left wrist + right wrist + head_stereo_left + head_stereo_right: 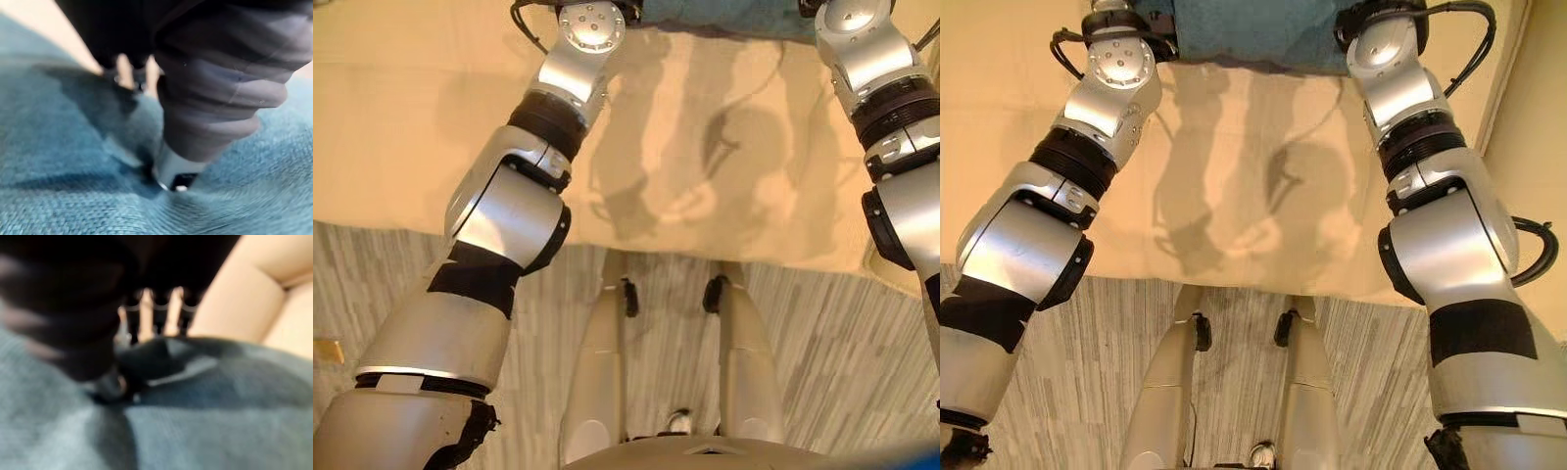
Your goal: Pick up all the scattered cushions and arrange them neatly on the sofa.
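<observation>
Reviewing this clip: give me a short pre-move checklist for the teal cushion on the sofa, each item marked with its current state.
1. Teal cushion lies on the cream sofa seat: ok.
2. Both arms reach to the cushion's two ends: ok.
3. Left hand touches the cushion, thumb pressed into the fabric: ok; finger closure: cannot tell.
4. Right hand touches the cushion: ok; grip: cannot tell, fingers partly behind a fold.
5. Cushion squared neatly against the backrest: cannot tell.
</observation>
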`<state>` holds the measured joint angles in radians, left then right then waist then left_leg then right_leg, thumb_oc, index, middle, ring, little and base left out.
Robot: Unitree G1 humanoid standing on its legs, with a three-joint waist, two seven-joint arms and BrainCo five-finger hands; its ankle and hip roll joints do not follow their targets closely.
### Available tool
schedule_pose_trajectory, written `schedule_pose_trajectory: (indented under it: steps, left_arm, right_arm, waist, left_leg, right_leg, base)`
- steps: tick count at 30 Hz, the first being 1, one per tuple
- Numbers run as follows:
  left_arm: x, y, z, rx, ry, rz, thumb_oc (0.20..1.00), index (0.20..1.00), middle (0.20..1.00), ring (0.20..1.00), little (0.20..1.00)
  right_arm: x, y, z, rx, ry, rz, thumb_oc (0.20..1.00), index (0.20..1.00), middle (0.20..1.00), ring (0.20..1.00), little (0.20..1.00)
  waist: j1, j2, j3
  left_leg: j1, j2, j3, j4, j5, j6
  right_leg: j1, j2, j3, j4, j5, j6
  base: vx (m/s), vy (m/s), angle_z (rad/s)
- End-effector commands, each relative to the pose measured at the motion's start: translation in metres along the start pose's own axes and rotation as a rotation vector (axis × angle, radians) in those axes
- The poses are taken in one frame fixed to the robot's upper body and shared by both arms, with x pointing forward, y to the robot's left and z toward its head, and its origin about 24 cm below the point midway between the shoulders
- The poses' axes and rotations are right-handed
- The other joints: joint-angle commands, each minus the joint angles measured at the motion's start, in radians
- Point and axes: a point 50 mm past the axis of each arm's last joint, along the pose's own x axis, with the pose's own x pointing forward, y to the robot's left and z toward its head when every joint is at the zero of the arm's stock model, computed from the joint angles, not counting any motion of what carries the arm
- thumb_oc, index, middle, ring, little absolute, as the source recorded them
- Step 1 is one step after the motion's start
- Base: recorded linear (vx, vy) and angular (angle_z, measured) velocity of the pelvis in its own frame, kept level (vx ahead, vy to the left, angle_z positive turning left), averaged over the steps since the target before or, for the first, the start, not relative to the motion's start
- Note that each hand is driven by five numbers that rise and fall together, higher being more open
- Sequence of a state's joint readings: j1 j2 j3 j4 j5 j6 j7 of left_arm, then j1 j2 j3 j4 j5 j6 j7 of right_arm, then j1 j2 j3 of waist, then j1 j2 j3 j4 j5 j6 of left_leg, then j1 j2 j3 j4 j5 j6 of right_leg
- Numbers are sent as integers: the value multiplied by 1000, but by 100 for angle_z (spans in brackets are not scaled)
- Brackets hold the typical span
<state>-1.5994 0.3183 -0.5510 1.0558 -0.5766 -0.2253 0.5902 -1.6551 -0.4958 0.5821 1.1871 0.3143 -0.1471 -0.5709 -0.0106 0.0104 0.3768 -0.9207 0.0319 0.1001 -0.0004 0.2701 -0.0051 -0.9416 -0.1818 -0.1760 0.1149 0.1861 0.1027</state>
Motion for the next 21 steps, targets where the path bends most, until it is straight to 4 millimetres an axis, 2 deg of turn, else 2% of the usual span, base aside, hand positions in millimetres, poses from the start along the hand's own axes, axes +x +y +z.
schedule_pose_trajectory:
  steps: [1, 10, 13, 15, 18, 20, 21]
  left_arm:
    - [-5, -62, 85, -96, -232, -234, 1000, 1000, 1000, 1000, 1000]
    - [-1, -49, 61, -28, -168, -230, 1000, 1000, 1000, 1000, 1000]
    - [8, -28, 46, 55, -132, -180, 1000, 1000, 1000, 1000, 1000]
    - [11, -23, 43, 86, -125, -170, 1000, 1000, 1000, 1000, 1000]
    - [20, -3, 39, 175, -114, -123, 1000, 1000, 1000, 1000, 1000]
    - [26, 15, 36, 227, -107, -95, 1000, 1000, 1000, 1000, 1000]
    - [30, 32, 31, 254, -95, -62, 1000, 1000, 1000, 1000, 1000]
  right_arm:
    - [-11, 46, 52, 130, -102, 208, 1000, 1000, 1000, 1000, 1000]
    - [-11, 41, 28, 68, -47, 245, 1000, 1000, 1000, 1000, 1000]
    - [-7, 32, 15, 28, -8, 235, 1000, 1000, 1000, 1000, 1000]
    - [-5, 29, 13, 15, 2, 230, 1000, 1000, 1000, 1000, 1000]
    - [-1, 18, 5, -40, 18, 218, 1000, 1000, 1000, 1000, 1000]
    - [3, 7, -3, -73, 37, 196, 1000, 1000, 1000, 1000, 1000]
    - [7, -5, -8, -100, 43, 174, 1000, 1000, 1000, 1000, 1000]
  waist:
    - [-3, -27, -111]
    - [-7, -18, -100]
    - [-5, -16, -95]
    - [-3, -16, -91]
    - [-1, -14, -93]
    - [-1, -11, -91]
    - [0, -9, -90]
  left_leg:
    - [82, 0, -54, -63, -61, -93]
    - [80, 0, -47, -66, -55, -100]
    - [75, -1, -42, -41, -64, -102]
    - [73, -2, -44, -34, -66, -101]
    - [72, -1, -40, -29, -67, -103]
    - [78, 0, -40, -30, -64, -104]
    - [84, 2, -40, -32, -63, -105]
  right_leg:
    - [56, 17, 54, -126, 56, 107]
    - [51, 19, 54, -132, 59, 103]
    - [55, 14, 50, -125, 57, 103]
    - [57, 14, 51, -123, 57, 102]
    - [58, 10, 48, -126, 66, 104]
    - [65, 9, 47, -127, 67, 104]
    - [70, 9, 48, -127, 65, 103]
  base:
    - [0, 0, 0]
    - [0, 0, 0]
    - [-28, -11, 0]
    - [-19, -7, 0]
    - [-33, -11, 0]
    - [-33, -2, 0]
    - [-32, -3, -1]
